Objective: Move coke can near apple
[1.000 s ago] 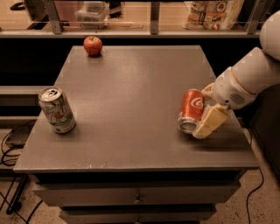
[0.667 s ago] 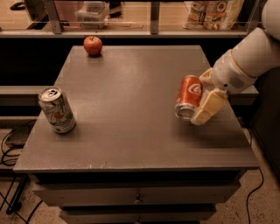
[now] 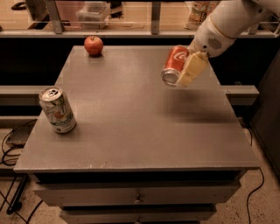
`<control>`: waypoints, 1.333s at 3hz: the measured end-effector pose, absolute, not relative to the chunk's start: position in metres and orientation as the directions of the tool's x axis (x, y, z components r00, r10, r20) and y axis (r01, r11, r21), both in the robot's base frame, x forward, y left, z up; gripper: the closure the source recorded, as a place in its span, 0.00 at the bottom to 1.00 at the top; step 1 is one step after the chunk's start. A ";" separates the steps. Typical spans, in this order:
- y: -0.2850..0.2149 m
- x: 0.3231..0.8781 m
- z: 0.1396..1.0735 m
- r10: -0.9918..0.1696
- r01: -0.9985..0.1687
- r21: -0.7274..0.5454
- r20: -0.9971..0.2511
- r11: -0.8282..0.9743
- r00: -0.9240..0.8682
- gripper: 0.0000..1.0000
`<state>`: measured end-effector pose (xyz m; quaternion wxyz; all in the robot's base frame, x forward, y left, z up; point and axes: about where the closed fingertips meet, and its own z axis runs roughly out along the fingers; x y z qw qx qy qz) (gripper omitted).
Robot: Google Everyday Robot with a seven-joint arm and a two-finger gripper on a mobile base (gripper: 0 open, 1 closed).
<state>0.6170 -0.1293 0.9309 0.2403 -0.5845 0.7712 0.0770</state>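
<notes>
The red coke can [image 3: 174, 64] is held tilted in the air above the right part of the grey table [image 3: 131, 118]. My gripper [image 3: 183, 68] is shut on it, with a cream finger [image 3: 191, 69] across the can's right side. The white arm comes in from the upper right. The red apple [image 3: 93, 45] sits near the table's far left corner, well to the left of the can.
A white-and-green can [image 3: 57, 110] stands near the table's left edge. A shelf with boxes and a clear container [image 3: 92, 12] runs behind the table. Drawers [image 3: 138, 194] are below the tabletop. Cables lie on the floor at the left.
The gripper has lifted the coke can off the table and carried it up and toward the far side. The apple and the other can have not moved.
</notes>
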 end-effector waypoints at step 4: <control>-0.076 0.672 0.912 -0.657 -0.865 0.004 -0.648 0.502 -0.384 1.00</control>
